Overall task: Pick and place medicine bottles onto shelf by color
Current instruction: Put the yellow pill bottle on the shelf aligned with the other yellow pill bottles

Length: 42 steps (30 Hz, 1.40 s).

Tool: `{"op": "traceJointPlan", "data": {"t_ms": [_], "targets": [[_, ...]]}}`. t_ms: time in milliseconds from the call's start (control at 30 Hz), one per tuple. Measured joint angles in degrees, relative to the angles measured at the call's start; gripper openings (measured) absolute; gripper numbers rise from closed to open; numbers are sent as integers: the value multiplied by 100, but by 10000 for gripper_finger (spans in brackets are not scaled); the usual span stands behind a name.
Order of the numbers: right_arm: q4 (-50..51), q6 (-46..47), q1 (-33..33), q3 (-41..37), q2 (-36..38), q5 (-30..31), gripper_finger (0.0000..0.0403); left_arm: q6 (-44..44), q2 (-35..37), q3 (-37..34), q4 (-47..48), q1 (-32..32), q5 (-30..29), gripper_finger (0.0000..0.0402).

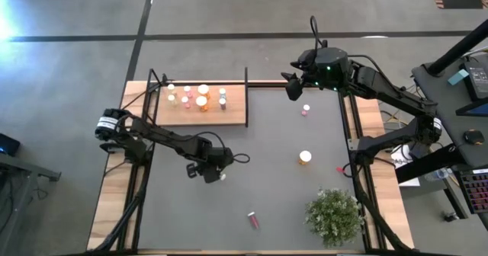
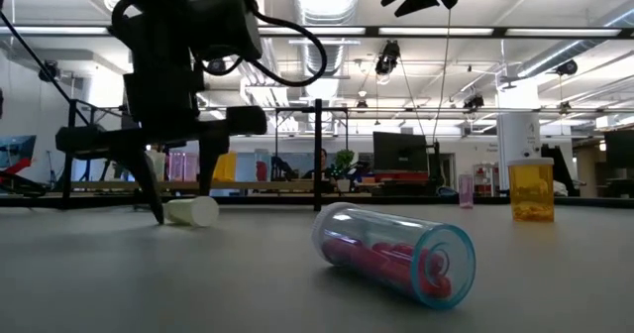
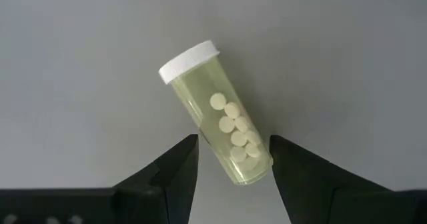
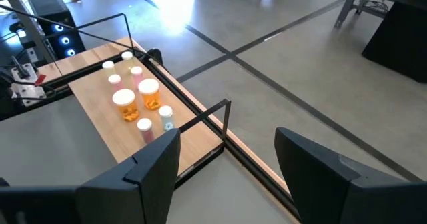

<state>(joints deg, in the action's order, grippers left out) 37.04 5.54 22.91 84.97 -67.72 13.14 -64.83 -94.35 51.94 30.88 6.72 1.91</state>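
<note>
A yellow-green medicine bottle (image 3: 223, 121) with a white cap (image 3: 189, 61) and pale tablets inside lies on its side on the dark table. My left gripper (image 3: 233, 141) points down over it, open. Its two fingers stand on either side of the bottle's bottom end without clearly touching it. From above, the same bottle (image 1: 222, 177) shows just beside the left gripper (image 1: 211, 172). The light-wood shelf (image 1: 229, 115) at the far left carries several bottles. My right gripper (image 4: 227, 161) is open with nothing between its fingers, and hangs high over the table's far right part (image 1: 292, 87).
A small pink bottle (image 1: 306, 110) and an orange one (image 1: 305, 158) stand right of the middle. A red-filled bottle (image 2: 396, 259) lies on its side near the front edge. A bushy green plant (image 1: 334, 214) is at the near right. A black frame (image 1: 246, 96) rings the shelf.
</note>
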Motion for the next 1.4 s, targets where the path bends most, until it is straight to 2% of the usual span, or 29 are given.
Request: {"op": "traceJointPlan", "data": {"t_ms": [267,433,633,767,833,1033,1400], "targets": [[0,0,0,0,1,-1,233,1453,-2,0,-48,-2,-24,166],[2,0,-1,0,1,1,233,2084,-2,-22,-48,-2,-16,141],[1,0,0,0,0,0,233,2259,-2,-87,-138,-2,9,101],[0,0,0,0,0,1,233,2267,-2,-85,-202,-2,7,93],[0,0,0,0,0,0,233,2311,-2,-85,-208,-2,4,94],[2,0,0,0,0,-1,233,3356,-2,-90,-405,-2,-30,113],[2,0,-1,2,1,-1,233,4187,-7,-78,-495,-2,-22,159]]}}
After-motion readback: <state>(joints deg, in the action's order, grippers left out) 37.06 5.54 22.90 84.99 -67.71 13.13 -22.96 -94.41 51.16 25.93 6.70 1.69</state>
